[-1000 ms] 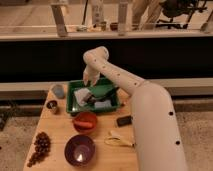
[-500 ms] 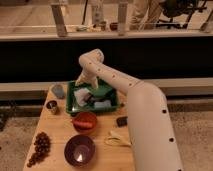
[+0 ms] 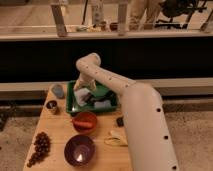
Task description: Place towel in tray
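A green tray [image 3: 70, 100] stands at the back of the wooden table. A white towel [image 3: 81, 97] lies inside it at the left end. My gripper [image 3: 80, 87] hangs over the tray's left part, right above the towel, at the end of the white arm [image 3: 135, 107] that reaches in from the lower right. I cannot tell whether it touches the towel. The tray also holds a dark item [image 3: 93, 99] and a pale item [image 3: 103, 104].
A grey object [image 3: 58, 91] and a small cup [image 3: 51, 106] stand left of the tray. In front are an orange bowl [image 3: 85, 121], a purple bowl [image 3: 79, 150], dark grapes [image 3: 39, 147], a banana [image 3: 116, 138] and a small dark block [image 3: 120, 121].
The gripper has shifted slightly leftward over the tray's left part, above the towel. The other objects have not moved.
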Tool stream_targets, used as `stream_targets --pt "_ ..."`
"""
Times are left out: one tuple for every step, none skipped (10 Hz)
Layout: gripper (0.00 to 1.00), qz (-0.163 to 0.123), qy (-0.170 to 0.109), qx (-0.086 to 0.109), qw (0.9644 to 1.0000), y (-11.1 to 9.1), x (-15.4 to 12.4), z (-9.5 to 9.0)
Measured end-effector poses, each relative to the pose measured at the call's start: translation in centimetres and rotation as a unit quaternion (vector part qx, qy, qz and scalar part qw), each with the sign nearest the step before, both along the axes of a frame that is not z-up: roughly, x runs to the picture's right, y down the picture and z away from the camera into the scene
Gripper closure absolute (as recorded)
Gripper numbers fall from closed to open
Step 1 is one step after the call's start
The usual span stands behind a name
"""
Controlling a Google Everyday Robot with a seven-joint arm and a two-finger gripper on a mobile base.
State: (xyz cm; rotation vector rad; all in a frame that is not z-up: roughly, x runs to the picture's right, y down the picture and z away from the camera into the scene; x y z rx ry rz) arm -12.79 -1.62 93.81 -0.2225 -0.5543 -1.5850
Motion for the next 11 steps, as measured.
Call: stream_targets --pt "0.2 -0.013 -0.003 0.003 0.9999 0.0 0.0 0.4" --pt "0.2 -0.022 -0.004 0.007 0.9997 -0.1 0.3 0.9" --pt "0.2 -0.03 -0.005 0.01 0.9995 -0.3 0.7 1.4" --pt "0.2 -0.042 -0.01 0.013 0.999 -0.4 0.9 1.8" --pt "0.2 -0.051 -0.015 0.014 0.9985 -0.5 0.8 2.2" --pt "0.2 -0.063 -0.026 0.014 0.9976 -0.5 0.5 2.7" --pt "0.2 -0.072 -0.033 0.014 0.9968 -0.4 0.4 3.2" --pt "0.2 -0.081 -0.04 0.014 0.9958 -0.2 0.3 3.6" --pt "0.2 -0.089 -0.046 0.012 0.9949 0.1 -0.1 4.0" --pt "0.2 -0.097 -0.05 0.011 0.9939 0.5 -0.5 4.4" --pt "0.2 -0.105 -0.052 0.011 0.9931 0.8 -0.8 4.7"
